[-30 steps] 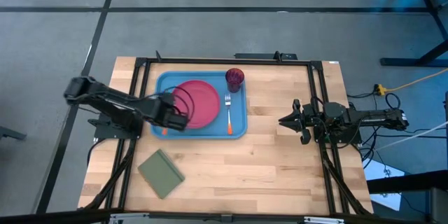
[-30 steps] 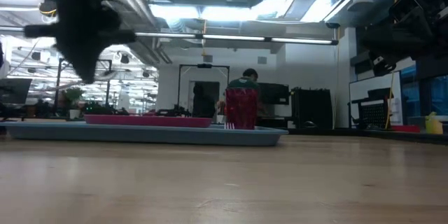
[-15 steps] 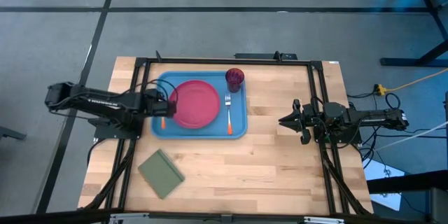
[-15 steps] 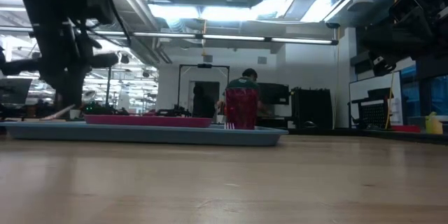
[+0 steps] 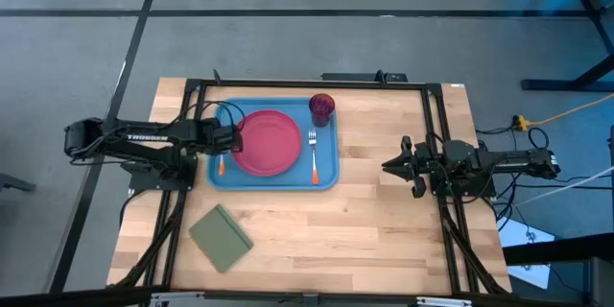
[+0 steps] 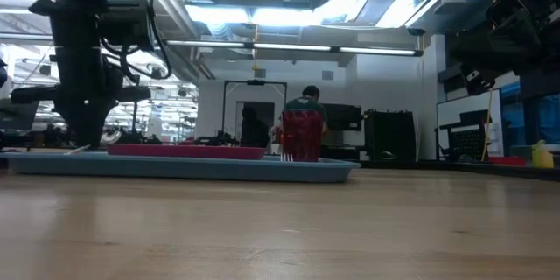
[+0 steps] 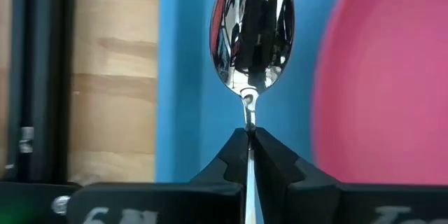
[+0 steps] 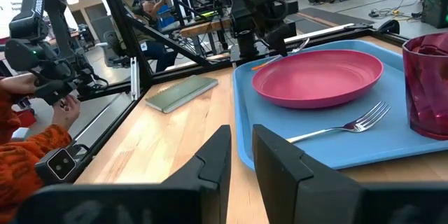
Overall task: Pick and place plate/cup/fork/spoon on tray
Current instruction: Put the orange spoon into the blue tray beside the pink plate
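The tray lies near the far edge of the worktop, nearer its left side, and already carries three of the four things. The plate sits flat in the tray's middle. The fork lies on the tray floor just beside the plate, along the tray's right edge, with its tines toward the far rim. The cup stands upright in the tray's far right corner.

Only the spoon is left, and it looks to be in its last step. The left gripper hangs over the tray's left edge with its jaws closed on the spoon's thin stem, just behind the bowl. In the left wrist view the bowl shows over the blue strip of tray between the left rim and the plate. Part of the orange handle shows beside the gripper in the high view. Whether the spoon already touches the tray floor cannot be told. By my judgement what remains is to lower it onto that strip, let go, and draw the arm back.

The right gripper waits over the worktop's right edge, well apart from the tray, its jaws slightly apart and holding nothing. An olive-green pad lies near the near left corner of the worktop.
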`<state>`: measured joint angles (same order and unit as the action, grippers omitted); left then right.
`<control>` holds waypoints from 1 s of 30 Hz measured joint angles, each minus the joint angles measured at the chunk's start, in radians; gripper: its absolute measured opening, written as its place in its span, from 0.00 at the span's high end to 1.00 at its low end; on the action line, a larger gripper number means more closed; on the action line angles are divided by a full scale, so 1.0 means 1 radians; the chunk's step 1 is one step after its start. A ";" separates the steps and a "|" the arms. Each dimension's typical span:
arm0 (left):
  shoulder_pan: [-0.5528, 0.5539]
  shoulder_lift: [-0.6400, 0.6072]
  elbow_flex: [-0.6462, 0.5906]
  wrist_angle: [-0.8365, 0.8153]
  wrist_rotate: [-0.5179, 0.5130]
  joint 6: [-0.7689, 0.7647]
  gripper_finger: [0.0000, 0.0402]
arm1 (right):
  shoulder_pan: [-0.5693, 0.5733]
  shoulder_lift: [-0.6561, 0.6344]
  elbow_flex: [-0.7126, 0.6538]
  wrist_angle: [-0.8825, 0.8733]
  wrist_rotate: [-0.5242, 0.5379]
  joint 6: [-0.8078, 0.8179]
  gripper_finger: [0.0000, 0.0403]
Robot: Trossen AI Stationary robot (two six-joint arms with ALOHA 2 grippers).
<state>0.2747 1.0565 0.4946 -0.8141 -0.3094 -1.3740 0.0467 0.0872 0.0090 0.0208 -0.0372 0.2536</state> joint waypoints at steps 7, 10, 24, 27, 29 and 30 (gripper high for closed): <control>0.027 0.076 0.000 0.038 0.027 0.049 0.99 | 0.000 0.000 0.000 0.000 0.000 0.000 0.84; 0.031 0.092 0.000 0.052 0.030 0.050 0.98 | 0.000 0.000 0.000 0.000 0.000 0.000 0.84; 0.031 0.090 0.000 0.049 0.035 0.042 0.95 | 0.000 0.000 0.000 0.000 0.000 0.000 0.84; 0.031 0.090 0.000 0.049 0.035 0.042 0.95 | 0.000 0.000 0.000 0.000 0.000 0.000 0.84; 0.031 0.090 0.000 0.049 0.035 0.041 0.95 | 0.000 0.000 0.000 0.000 0.000 0.000 0.84; 0.031 0.090 0.000 0.049 0.035 0.041 0.95 | 0.000 0.000 0.000 0.000 0.000 0.000 0.84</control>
<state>0.3054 1.1469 0.4942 -0.7649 -0.2745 -1.3330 0.0467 0.0872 0.0090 0.0208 -0.0372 0.2536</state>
